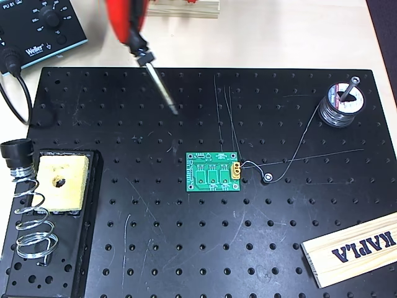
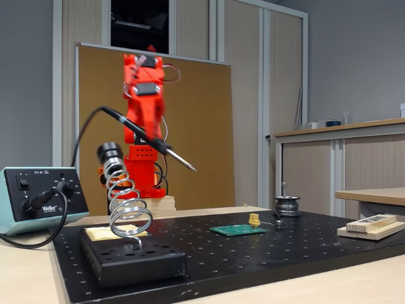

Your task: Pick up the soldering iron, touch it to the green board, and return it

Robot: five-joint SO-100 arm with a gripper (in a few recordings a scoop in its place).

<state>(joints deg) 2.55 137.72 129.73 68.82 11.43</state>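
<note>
The soldering iron [image 1: 156, 77] [image 2: 152, 140] is held in the air by my red gripper [image 1: 131, 38] [image 2: 143, 126], which is shut on its black handle. Its metal tip slants down toward the right in the fixed view and hangs over the black perforated board, up and left of the green board in the overhead view. The green board [image 1: 213, 172] [image 2: 238, 230] lies flat mid-board with its yellow connector [image 1: 236, 172] on the right edge. The iron's cord loops back to the left in the fixed view.
The silver coil-spring stand [image 1: 28, 214] [image 2: 125, 206] with a yellow sponge [image 1: 62, 181] sits at the left. A Weller station [image 1: 37, 28] [image 2: 41, 199] is back left. A solder spool [image 1: 342, 102] [image 2: 286, 205] and wooden KAPLA block [image 1: 353, 248] lie to the right.
</note>
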